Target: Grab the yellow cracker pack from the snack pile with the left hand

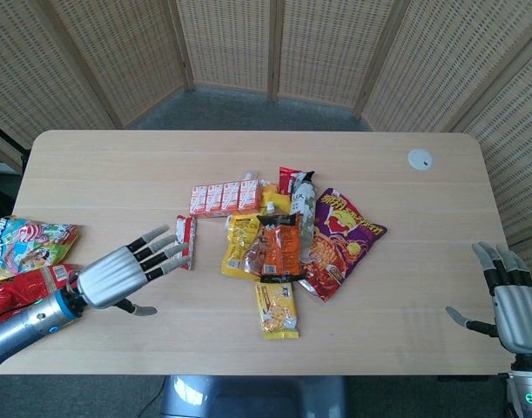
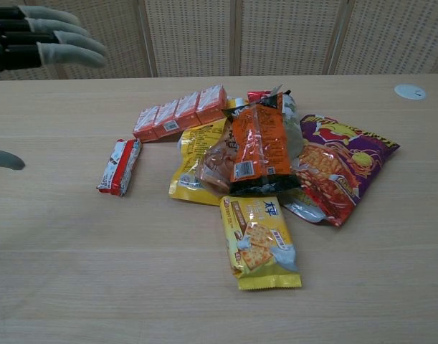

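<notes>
One flat yellow foil cracker pack (image 1: 277,308) lies at the snack pile's near edge, touching the orange bag (image 1: 279,245) above. The left hand (image 1: 117,276), fingers spread and empty, hovers well apart; approaching from the pack's free near-left side would avoid disturbing neighbours.

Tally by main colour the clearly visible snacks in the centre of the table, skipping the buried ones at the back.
Yellow: 2, yellow cracker pack and larger yellow bag
Orange: 1, orange pack
Purple: 1, purple chip bag
Red: 2, red carton row and red-and-white bar
Total: 6
</notes>
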Controlling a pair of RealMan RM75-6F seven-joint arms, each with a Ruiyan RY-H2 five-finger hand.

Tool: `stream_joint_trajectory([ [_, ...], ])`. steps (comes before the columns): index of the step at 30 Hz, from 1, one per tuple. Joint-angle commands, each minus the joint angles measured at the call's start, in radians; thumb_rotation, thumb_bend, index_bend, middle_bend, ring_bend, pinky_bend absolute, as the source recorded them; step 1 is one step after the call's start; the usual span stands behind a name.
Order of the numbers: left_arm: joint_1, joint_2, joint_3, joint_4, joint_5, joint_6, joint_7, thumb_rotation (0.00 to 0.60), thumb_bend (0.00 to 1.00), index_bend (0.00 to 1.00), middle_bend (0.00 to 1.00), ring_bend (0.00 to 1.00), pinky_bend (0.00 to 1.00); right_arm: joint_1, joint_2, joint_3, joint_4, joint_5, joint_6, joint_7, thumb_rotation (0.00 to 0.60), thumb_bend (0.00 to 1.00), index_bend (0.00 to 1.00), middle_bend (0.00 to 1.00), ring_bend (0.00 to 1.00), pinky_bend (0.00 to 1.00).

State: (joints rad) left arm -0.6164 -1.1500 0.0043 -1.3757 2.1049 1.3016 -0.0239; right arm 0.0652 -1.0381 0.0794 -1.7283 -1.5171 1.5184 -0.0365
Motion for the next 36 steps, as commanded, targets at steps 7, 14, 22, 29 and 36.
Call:
stream_joint_trajectory([
  [7, -0.172, -0.109, 0.005, 0.024, 0.044, -0.166, 0.053, 0.288, 0.00, 0.00, 0.00, 0.00, 0.00, -0.005, 0.010, 0.007, 0.004, 0.006, 0.010, 0.035, 0.495, 0.00, 0.00, 0.00, 0.00, 0.00],
  [14, -0.293, -0.178, 0.011, 0.034, 0.083, -0.250, 0.086, 0.290, 0.00, 0.00, 0.00, 0.00, 0.00, -0.009, 0.018, 0.011, 0.014, 0.016, 0.011, 0.076, 0.502, 0.00, 0.00, 0.00, 0.00, 0.00],
  [22, -0.411, -0.298, 0.014, 0.100, 0.095, -0.344, 0.135, 0.282, 0.00, 0.00, 0.00, 0.00, 0.00, -0.015, 0.029, 0.016, 0.018, 0.021, 0.018, 0.121, 0.520, 0.00, 0.00, 0.00, 0.00, 0.00],
  [29, -0.492, -0.389, 0.011, 0.165, 0.067, -0.399, 0.143, 0.282, 0.00, 0.00, 0.00, 0.00, 0.00, -0.021, 0.040, 0.017, 0.024, 0.027, 0.020, 0.156, 0.524, 0.00, 0.00, 0.00, 0.00, 0.00],
  [36, -0.547, -0.465, 0.027, 0.206, 0.023, -0.464, 0.149, 0.280, 0.00, 0.00, 0.00, 0.00, 0.00, -0.026, 0.048, 0.018, 0.032, 0.032, 0.021, 0.185, 0.522, 0.00, 0.00, 0.00, 0.00, 0.00],
])
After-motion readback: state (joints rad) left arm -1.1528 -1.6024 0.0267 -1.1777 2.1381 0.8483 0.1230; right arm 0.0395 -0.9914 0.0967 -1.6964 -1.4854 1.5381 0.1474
